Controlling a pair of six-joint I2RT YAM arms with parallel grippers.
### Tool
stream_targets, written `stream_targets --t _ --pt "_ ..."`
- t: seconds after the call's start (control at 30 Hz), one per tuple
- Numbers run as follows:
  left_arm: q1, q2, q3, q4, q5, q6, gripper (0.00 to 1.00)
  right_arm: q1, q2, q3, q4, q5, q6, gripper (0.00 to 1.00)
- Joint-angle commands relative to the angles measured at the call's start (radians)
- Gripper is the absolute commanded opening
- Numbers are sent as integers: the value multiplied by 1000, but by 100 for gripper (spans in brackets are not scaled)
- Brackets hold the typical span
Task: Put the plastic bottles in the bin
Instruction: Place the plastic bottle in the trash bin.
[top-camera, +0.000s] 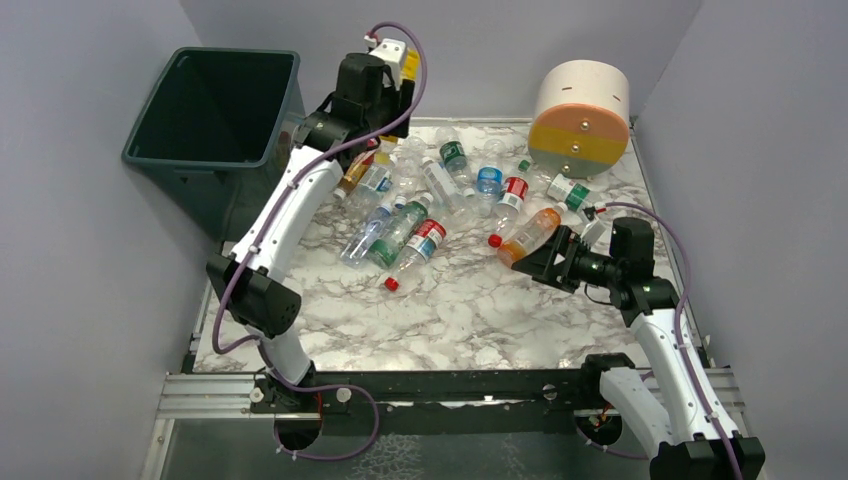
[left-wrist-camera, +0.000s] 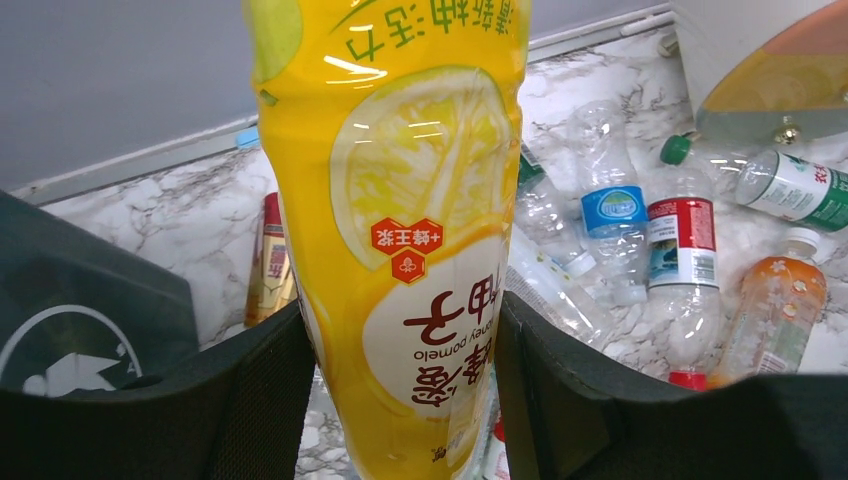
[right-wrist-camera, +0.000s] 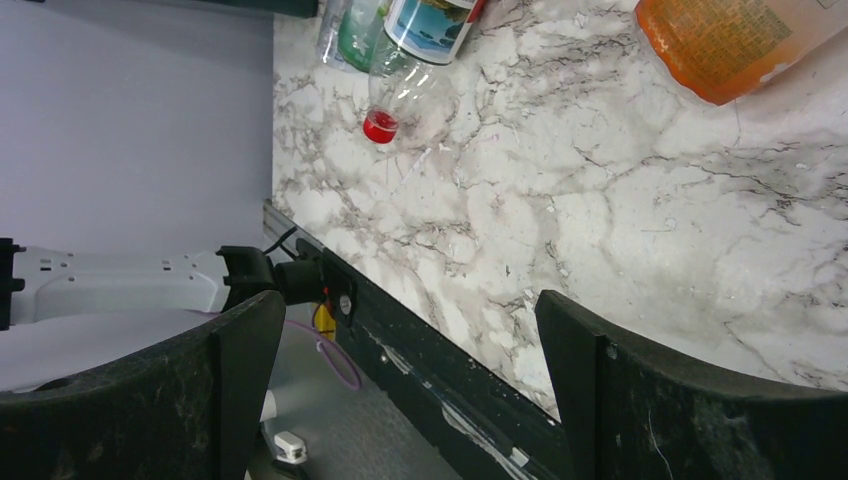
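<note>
The carry step is in hand. The left tool (left-wrist-camera: 400, 400) pinches a yellow bottle (left-wrist-camera: 400, 200) around its body and holds it aloft just right of the bin (top-camera: 195, 160), not yet over the opening. The next move calls for swinging it across the rim, then spreading the jaws.

The right tool (right-wrist-camera: 400, 380) is spread wide and holds nothing, well right of the bin, beside an orange bottle (top-camera: 530, 235). The other bottles (top-camera: 420, 200) lie scattered on the marbled bench (top-camera: 480, 310), right of the bin. Plain pale walls (top-camera: 80, 300) close in on three sides, and a cream, orange and yellow cylinder (top-camera: 580, 115) stands far right of the bin.
</note>
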Motion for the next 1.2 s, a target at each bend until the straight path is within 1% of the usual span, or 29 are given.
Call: stream_targets --t 0.0,0.17,0.37,0.5,0.7,0.83,0.9,1.03,1.17 --pt "67 -97 45 -7 51 24 62 2 -13 -10 28 -30 12 100" --pt "169 -114 92 -23 107 22 62 2 -25 -19 28 -30 19 99" --pt "260 -103 181 -50 141 29 62 2 -41 -36 29 -33 27 99" --pt "344 -109 208 -50 191 7 62 2 -50 -40 28 -33 30 99" --pt "438 -102 254 -50 230 -15 62 2 -52 -45 25 -36 31 99" --pt "536 -89 296 -43 292 -51 62 2 -60 -53 21 -33 30 100" --pt "564 -86 313 -35 312 -66 62 2 -63 -60 19 -33 30 100" --pt "610 -82 317 -26 317 -72 62 2 -66 -72 23 -36 34 100" --pt "664 -89 265 -7 334 -64 62 2 -68 -68 20 -36 31 100"
